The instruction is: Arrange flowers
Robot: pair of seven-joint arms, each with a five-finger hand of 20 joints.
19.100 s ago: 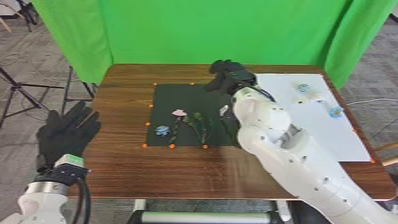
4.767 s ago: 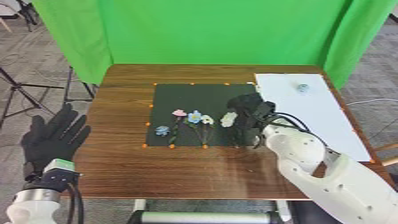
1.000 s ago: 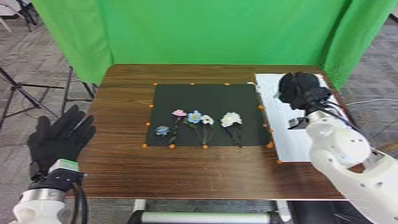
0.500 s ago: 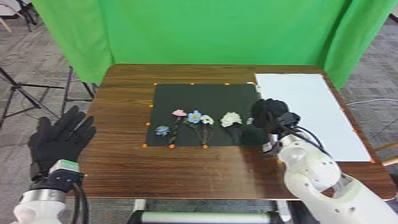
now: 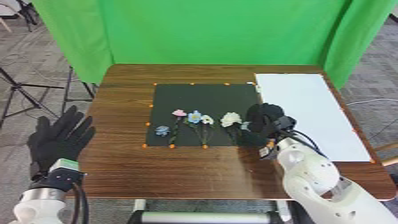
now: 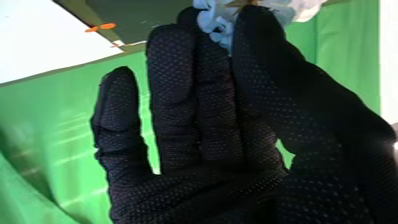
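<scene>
The head view looks forward and down from well above the black-gloved right hand [image 5: 263, 115]. The right wrist view looks closely along it, sharing the flat white sheet [image 5: 311, 112] beside it.

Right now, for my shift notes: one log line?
right hand | pinching light-blue flower | over black mat, by white flower | left hand open

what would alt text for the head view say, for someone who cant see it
The robot's right hand holds a pale blue flower at a dark mat's right side, beside pink, blue and white flowers. Its left hand is open by the brown table's left edge; a white sheet lies right of the mat.
</scene>
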